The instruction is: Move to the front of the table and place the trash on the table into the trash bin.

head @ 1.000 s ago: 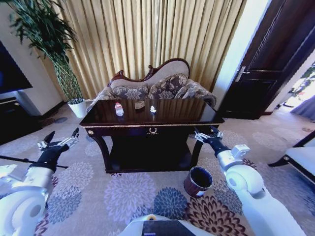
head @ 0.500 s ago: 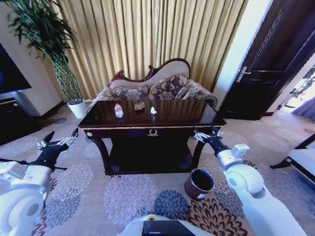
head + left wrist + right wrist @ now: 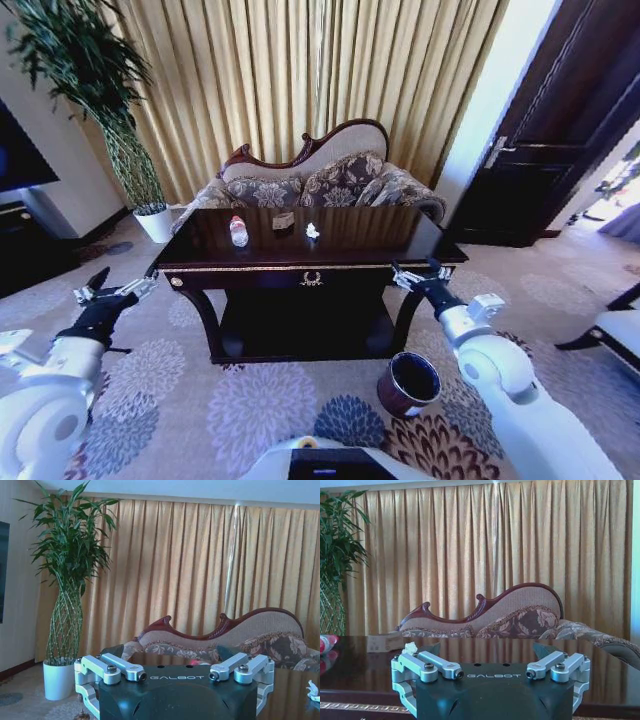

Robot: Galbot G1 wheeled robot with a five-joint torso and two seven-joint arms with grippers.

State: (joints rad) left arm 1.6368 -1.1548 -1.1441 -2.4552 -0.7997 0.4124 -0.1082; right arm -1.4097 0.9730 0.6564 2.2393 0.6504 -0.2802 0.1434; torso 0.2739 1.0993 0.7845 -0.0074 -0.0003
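Note:
The dark glossy table (image 3: pixel 365 235) stands straight ahead, its gold emblem facing me. On its top, left of centre, are the trash items: a clear bottle (image 3: pixel 238 231) with a red cap, a small brownish carton (image 3: pixel 284 221) and a crumpled white scrap (image 3: pixel 312 231). The round dark trash bin (image 3: pixel 408 384) sits on the carpet by the table's front right leg. My left gripper (image 3: pixel 123 284) is open, left of the table. My right gripper (image 3: pixel 420 272) is open beside the front right corner. The right wrist view shows the bottle (image 3: pixel 325 644), carton (image 3: pixel 385 641) and scrap (image 3: pixel 410 647) beyond the open right gripper (image 3: pixel 492 671).
A patterned sofa (image 3: pixel 320 180) stands behind the table before gold curtains. A tall plant in a white pot (image 3: pixel 155 222) is at the back left, next to a black TV stand (image 3: pixel 25 245). A dark door (image 3: pixel 560 130) is at the right. Floral carpet (image 3: pixel 250 400) lies in front.
The whole head view has shifted: the table and bin have slid slightly right and look a little closer. Both arms hold the same open pose.

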